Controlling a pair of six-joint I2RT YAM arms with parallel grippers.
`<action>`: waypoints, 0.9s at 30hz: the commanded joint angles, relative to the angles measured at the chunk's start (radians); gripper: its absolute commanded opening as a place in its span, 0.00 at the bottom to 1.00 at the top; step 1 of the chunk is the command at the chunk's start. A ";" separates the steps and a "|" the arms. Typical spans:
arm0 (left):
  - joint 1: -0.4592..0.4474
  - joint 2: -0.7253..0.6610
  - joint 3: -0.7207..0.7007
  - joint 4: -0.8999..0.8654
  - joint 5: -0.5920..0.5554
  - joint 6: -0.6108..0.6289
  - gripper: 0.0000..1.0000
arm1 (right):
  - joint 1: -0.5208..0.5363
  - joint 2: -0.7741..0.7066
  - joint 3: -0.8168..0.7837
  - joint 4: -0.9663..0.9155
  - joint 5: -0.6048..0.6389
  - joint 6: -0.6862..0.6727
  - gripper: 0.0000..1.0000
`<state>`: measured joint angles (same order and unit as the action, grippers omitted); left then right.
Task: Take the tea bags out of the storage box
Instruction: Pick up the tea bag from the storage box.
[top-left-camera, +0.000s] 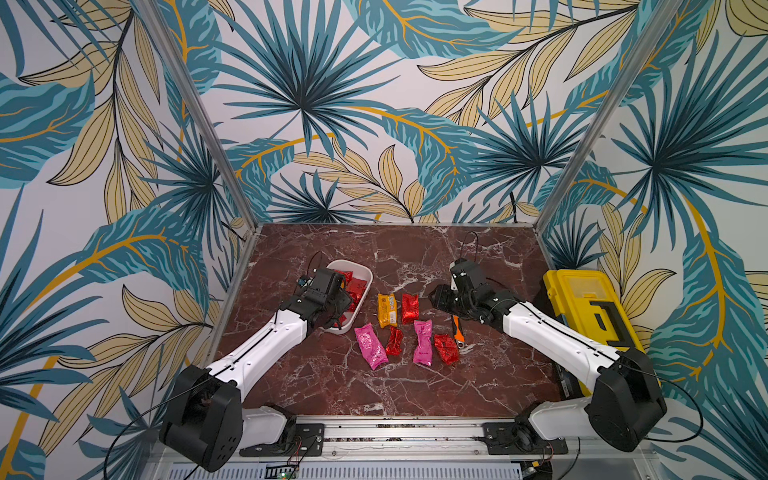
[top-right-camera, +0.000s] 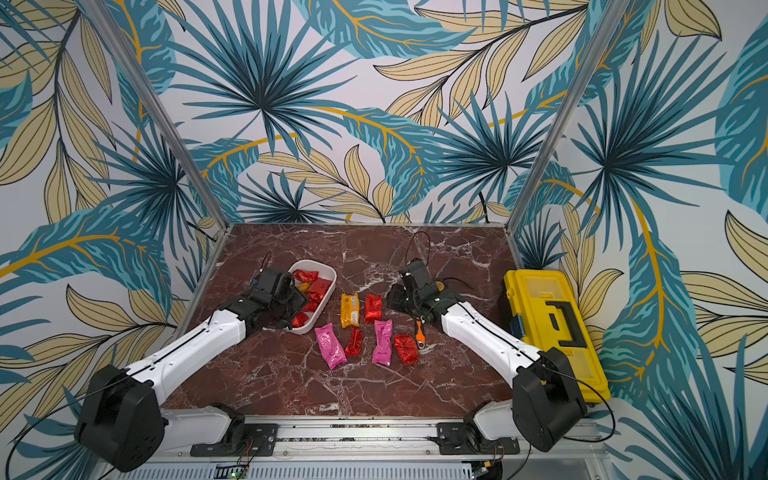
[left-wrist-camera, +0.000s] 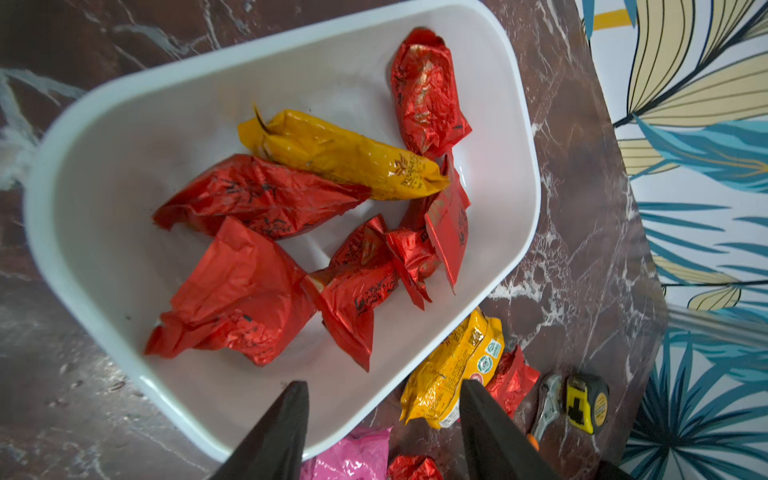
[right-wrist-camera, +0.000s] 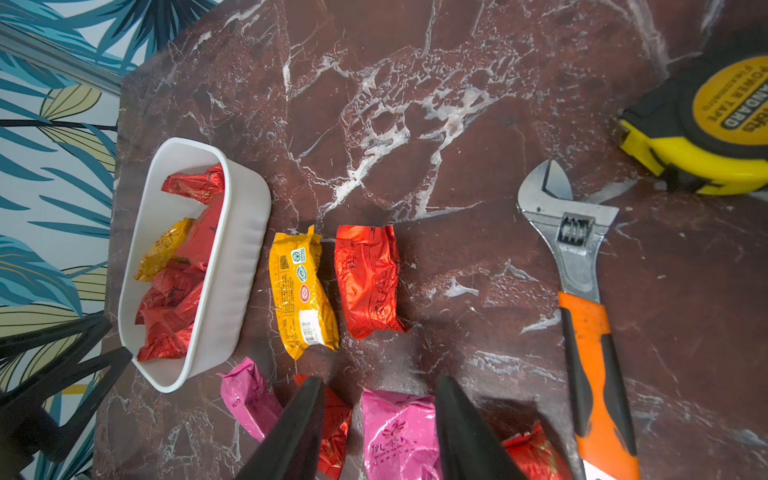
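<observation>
My left gripper (left-wrist-camera: 382, 388) hung over the near end of the storage box (left-wrist-camera: 124, 166), jaws apart at a middling gap, nothing between them. The box sat on the marble table (top-left-camera: 415, 257), left of centre, with several crinkled red tea bags (left-wrist-camera: 257, 195) and one orange-yellow bag (left-wrist-camera: 340, 153) inside, loosely piled and overlapping. Six bags lay out on the table to the right of the box. In the back row, a yellow one (top-left-camera: 386, 309) was just beside the box wall and a red one (top-left-camera: 410, 307) next to it. In the front row were a pink (top-left-camera: 370, 345), a red (top-left-camera: 394, 341), a pink (top-left-camera: 423, 343) and a red (top-left-camera: 446, 348), close together; I couldn't tell whether they touched. My right gripper (right-wrist-camera: 380, 382) was up off the table, right of the rows, jaws parted and empty; its wrist view showed a pink bag on the table in the gap between the fingers. An orange-handled wrench (right-wrist-camera: 582, 257) and a yellow tape measure (right-wrist-camera: 715, 124) lay near that arm. A yellow toolbox (top-left-camera: 590, 307) stood at the right edge.
</observation>
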<state>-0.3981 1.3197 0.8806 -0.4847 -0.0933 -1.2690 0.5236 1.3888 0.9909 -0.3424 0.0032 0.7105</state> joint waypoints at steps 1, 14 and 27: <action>-0.001 0.049 -0.004 0.031 -0.008 -0.125 0.61 | 0.005 -0.026 -0.015 -0.017 0.001 0.004 0.49; -0.001 0.173 -0.014 0.106 0.007 -0.255 0.41 | 0.005 -0.064 -0.011 -0.026 0.011 -0.005 0.49; 0.000 0.182 -0.025 0.105 0.005 -0.254 0.11 | 0.004 -0.100 -0.008 -0.037 0.037 0.000 0.49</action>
<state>-0.3977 1.5238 0.8776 -0.3771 -0.0826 -1.5352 0.5236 1.3056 0.9909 -0.3504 0.0273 0.7101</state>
